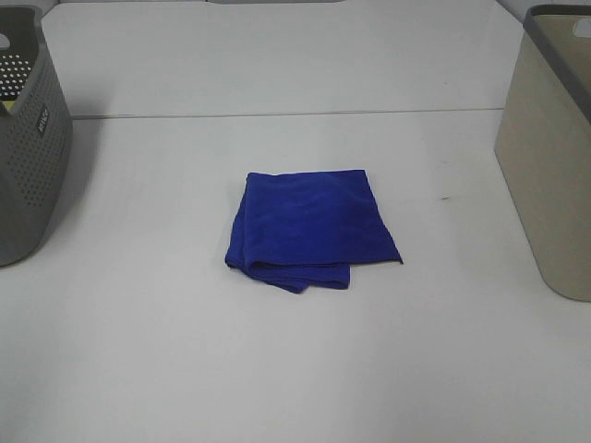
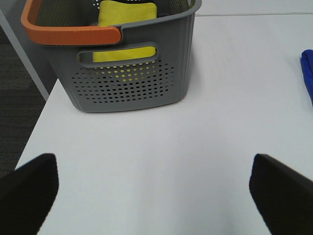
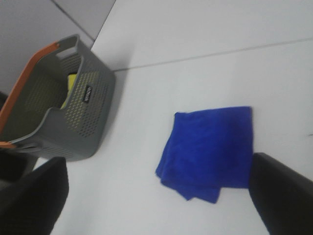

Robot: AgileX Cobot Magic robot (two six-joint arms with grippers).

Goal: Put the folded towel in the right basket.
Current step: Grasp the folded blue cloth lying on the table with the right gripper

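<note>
A: Towel?
B: Blue towel (image 1: 309,226), folded, flat on table (image 1: 138,369), centre of frame, well apart from both baskets.
A: Baskets?
B: Beige basket (image 1: 554,175) at right edge. Grey basket (image 1: 28,157) at left edge w/ yellow cloth (image 2: 127,12) inside.
A: Grippers?
B: L gripper (image 2: 152,161) & R gripper (image 3: 157,161): both spread wide, holding nothing.

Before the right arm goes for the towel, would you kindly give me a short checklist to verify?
1. Towel folded, flat, nothing on it: ok.
2. Right gripper open and empty: ok.
3. Left gripper open, facing the grey basket, away from the towel: ok.
4. Table between towel and right basket bare: ok.
5. Right basket's inside free: cannot tell, only its wall and rim show.
</note>
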